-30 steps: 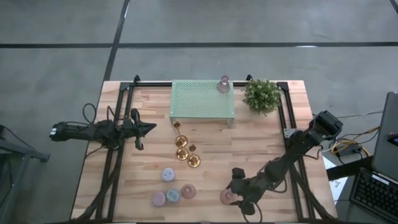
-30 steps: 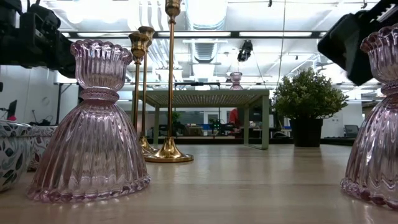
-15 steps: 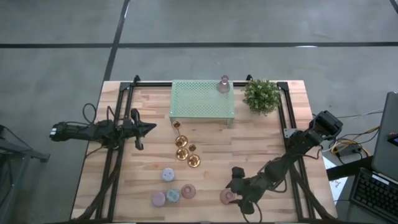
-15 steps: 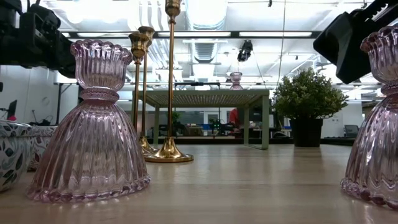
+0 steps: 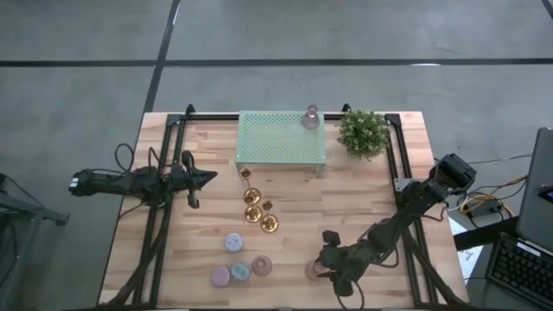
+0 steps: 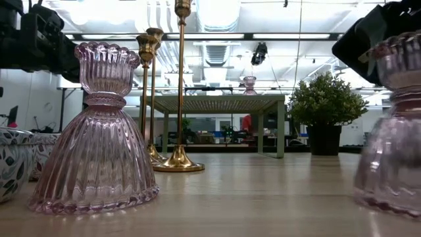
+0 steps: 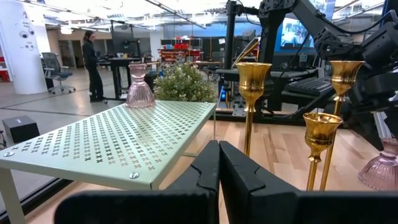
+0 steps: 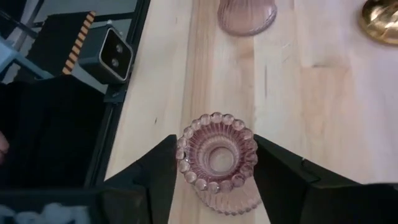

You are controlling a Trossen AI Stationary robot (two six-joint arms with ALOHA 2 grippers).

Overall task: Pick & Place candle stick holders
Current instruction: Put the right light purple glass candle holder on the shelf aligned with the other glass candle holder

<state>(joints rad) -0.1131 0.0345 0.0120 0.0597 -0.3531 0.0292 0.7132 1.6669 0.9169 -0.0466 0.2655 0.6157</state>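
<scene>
My right gripper stands at the table's near right, shut on a pink ribbed glass candle holder, which also shows in the low view. My left gripper is shut and empty, waiting at the table's left. A second pink glass holder stands on its base near three pastel holders. Gold holders stand mid-table. A third pink glass holder stands on the mint-green stand. My right gripper pinches the holder's upper cup between its two fingers, one on each side of the beaded rim. The fingers come from above, slanting down. The holder stays upright; I cannot tell whether its base is on the table or just clear of it.
A bushy green plant stands at the far right, beside the stand. Black frame rails run along both sides of the table. Bare wood lies between the gold holders and my right gripper.
My right gripper has edged toward the table's left. The pink glass holder in it has shifted a little the same way and stays upright.
</scene>
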